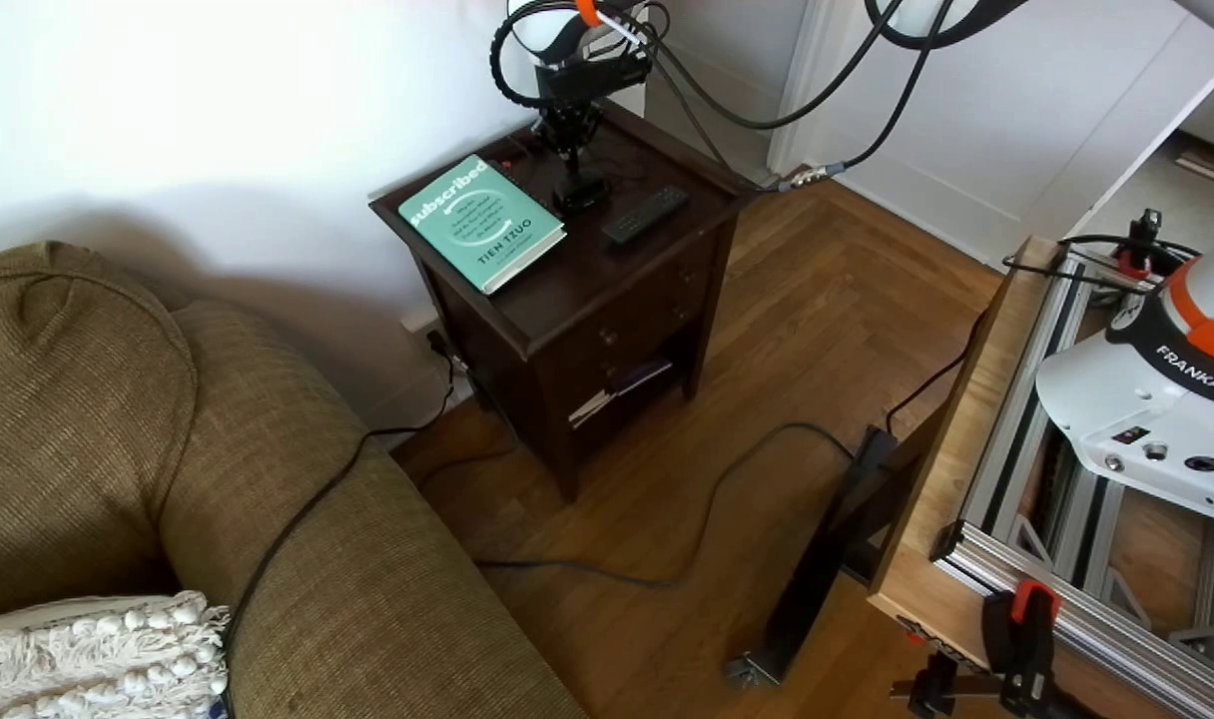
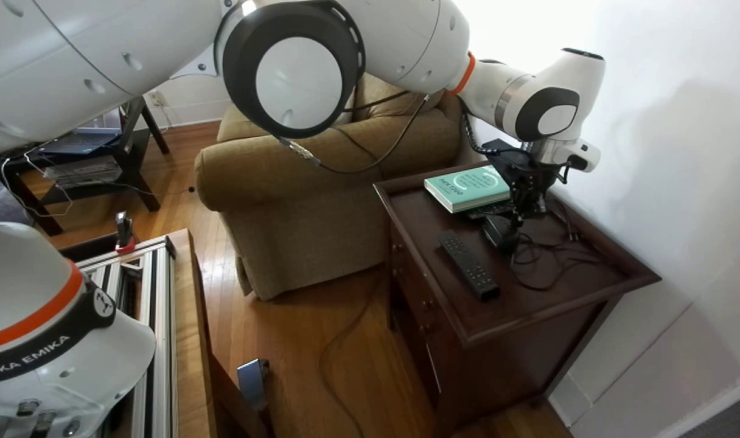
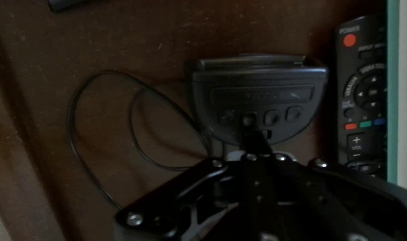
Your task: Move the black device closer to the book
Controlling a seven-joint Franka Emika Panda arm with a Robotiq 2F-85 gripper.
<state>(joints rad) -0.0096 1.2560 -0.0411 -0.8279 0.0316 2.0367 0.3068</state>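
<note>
Black device [image 3: 257, 95] sits near the book [image 1: 482, 225], partly covered remote [image 3: 360, 83] between them; task looks unfinished, that gap left for you to narrow. Your gripper [image 3: 255, 135] stands over the device, jaws drawn together, nothing seen between; contact unclear.

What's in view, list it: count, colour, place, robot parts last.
side table: 1, dark brown, by wall
black device: 1, black, on side table
book: 1, green, on side table
remotes: 2, black, on side table, one partly hidden by book
sofa: 1, brown, beside side table
fringed textile: 1, off-white, on sofa
background table: 1, dark, apart from sofa
laptop: 1, dark, on background table
workbench: 1, wood and silver, opposite side table
clamps: at least 2, red and black, on workbench
cables: several, black, on side table, sofa and floor
arm: 1, mostly white, on workbench
gripper: 1, black, over black device
</note>
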